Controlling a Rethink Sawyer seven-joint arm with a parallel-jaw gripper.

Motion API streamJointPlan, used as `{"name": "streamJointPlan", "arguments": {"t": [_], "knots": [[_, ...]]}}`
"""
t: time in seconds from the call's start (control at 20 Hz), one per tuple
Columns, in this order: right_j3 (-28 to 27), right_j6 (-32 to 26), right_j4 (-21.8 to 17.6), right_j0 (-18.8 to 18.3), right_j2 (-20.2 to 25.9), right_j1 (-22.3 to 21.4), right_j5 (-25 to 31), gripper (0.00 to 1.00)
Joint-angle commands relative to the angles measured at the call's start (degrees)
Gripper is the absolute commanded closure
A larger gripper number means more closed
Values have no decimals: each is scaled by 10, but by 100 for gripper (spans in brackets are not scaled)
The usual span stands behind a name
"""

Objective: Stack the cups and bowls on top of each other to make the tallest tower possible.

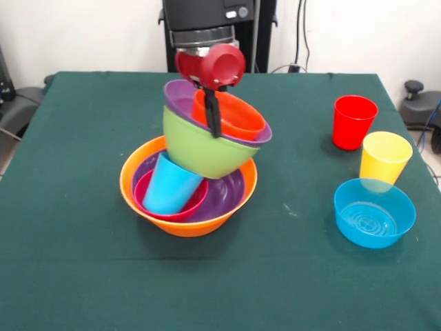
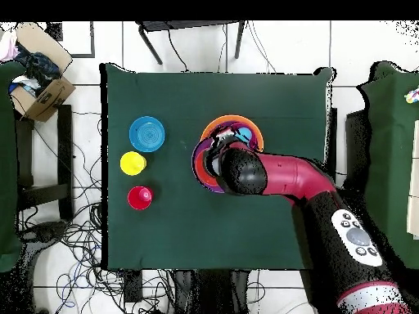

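The tower's base is the large orange bowl (image 1: pixel 138 200), which holds a purple bowl (image 1: pixel 227 193), a small pink-red bowl (image 1: pixel 191 207) and a leaning blue cup (image 1: pixel 169 186). A tilted nest of the lime green bowl (image 1: pixel 200 148), the second purple bowl (image 1: pixel 178 96) and the small orange bowl (image 1: pixel 238 117) sits above the blue cup. My gripper (image 1: pixel 214 127) comes down from above and is shut on this nest's near rim. In the overhead view the arm covers most of the tower (image 2: pixel 231 121). The red cup (image 1: pixel 354 121), yellow cup (image 1: pixel 384 157) and small blue bowl (image 1: pixel 374 212) stand apart at the right.
The green table (image 1: pixel 69 262) carries everything. In the overhead view the blue bowl (image 2: pixel 147 133), yellow cup (image 2: pixel 132 163) and red cup (image 2: pixel 140 197) line up on the left. A cardboard box (image 2: pixel 37 86) sits off the table.
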Motion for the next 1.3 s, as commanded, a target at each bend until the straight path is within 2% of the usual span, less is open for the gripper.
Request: {"name": "streamJointPlan", "arguments": {"t": [0.05,0.3,0.45,0.8,0.9,1.0,1.1,1.3], "knots": [[-75,-78,-74,-18,-78,-2,51,100],[-70,-89,-71,-46,-54,2,59,100],[-75,-77,-73,-38,-63,-5,67,100],[-95,-66,-58,-31,-60,16,75,100],[-76,-58,-44,-41,-34,30,48,100],[-42,-52,-32,-65,21,49,-4,100],[-22,-46,-19,-80,58,47,-20,100],[-9,-54,-2,-113,122,55,-13,100]]}}
